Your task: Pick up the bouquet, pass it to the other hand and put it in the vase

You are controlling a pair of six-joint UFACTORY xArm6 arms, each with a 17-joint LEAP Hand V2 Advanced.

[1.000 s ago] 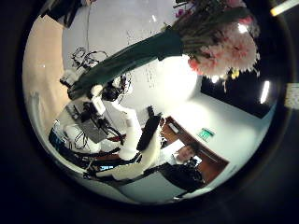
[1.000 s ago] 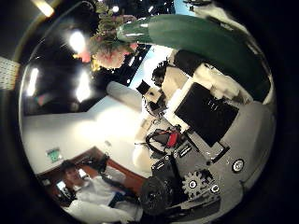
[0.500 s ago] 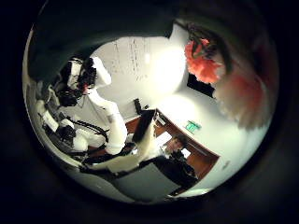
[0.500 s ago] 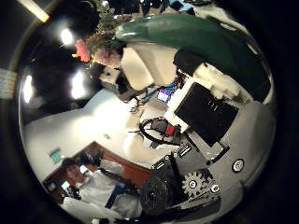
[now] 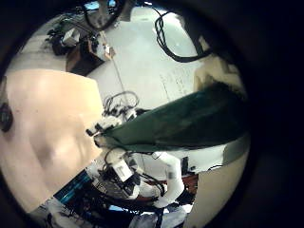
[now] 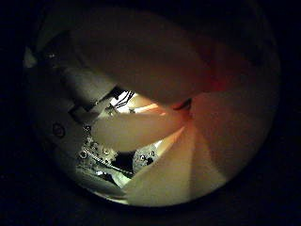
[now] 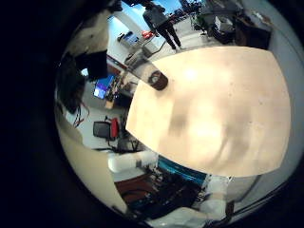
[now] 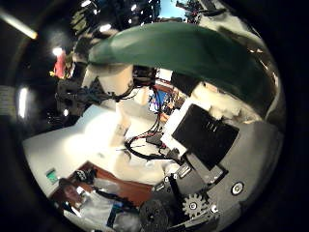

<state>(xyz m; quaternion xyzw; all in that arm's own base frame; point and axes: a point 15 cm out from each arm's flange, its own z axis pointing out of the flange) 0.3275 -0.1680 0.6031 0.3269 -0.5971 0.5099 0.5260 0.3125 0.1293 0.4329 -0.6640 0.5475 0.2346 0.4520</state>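
Note:
The bouquet's paper wrap [image 8: 183, 48] runs close across the right thumb side palm view, beside my right hand's own fingers [image 8: 208, 135], with flowers [image 8: 63, 66] at its far end. In the left little finger side palm view the wrap [image 5: 190, 119] reaches over the table, and my right hand [image 5: 109, 128] is shut on its narrow end. Petals [image 6: 179, 104] fill the left thumb side palm view, very close to my left palm. The vase [image 7: 157, 79] stands upright on the table, away from both hands.
The pale table top [image 7: 218, 95] lies below the right hand and also shows in the left little finger side palm view [image 5: 57, 123]. Office furniture and floor lie beyond the table's edge [image 7: 142, 43].
My left palm has closed in on the flower heads, which now fill its thumb side view. In the right thumb side view the wrap stays close to the palm and the flowers sit farther off.

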